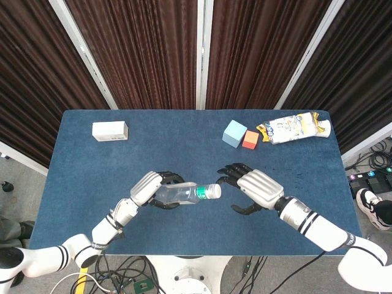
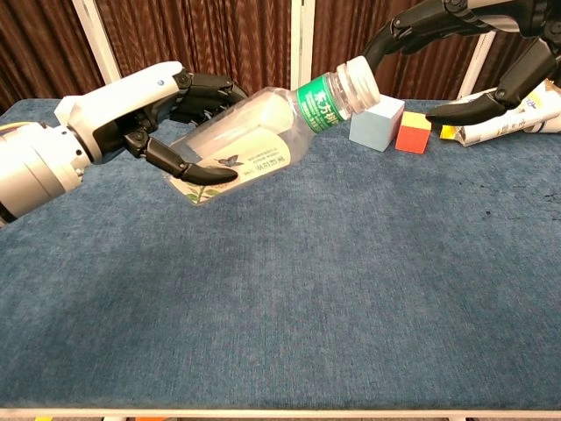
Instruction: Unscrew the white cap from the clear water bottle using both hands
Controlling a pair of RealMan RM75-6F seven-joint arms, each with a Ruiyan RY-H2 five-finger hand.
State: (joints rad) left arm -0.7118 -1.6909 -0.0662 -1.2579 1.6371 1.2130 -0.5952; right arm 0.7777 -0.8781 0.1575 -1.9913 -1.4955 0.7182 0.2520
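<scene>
Now left hand (image 2: 131, 110) grips capped clear bottle (image 2: 254, 145); right hand (image 1: 254, 187) spread, empty.

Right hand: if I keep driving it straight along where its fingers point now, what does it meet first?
Most likely the white cap of the bottle held by the left hand. The right hand is open, its fingers aimed at the cap, apparently just short of touching; depth is unclear.
</scene>
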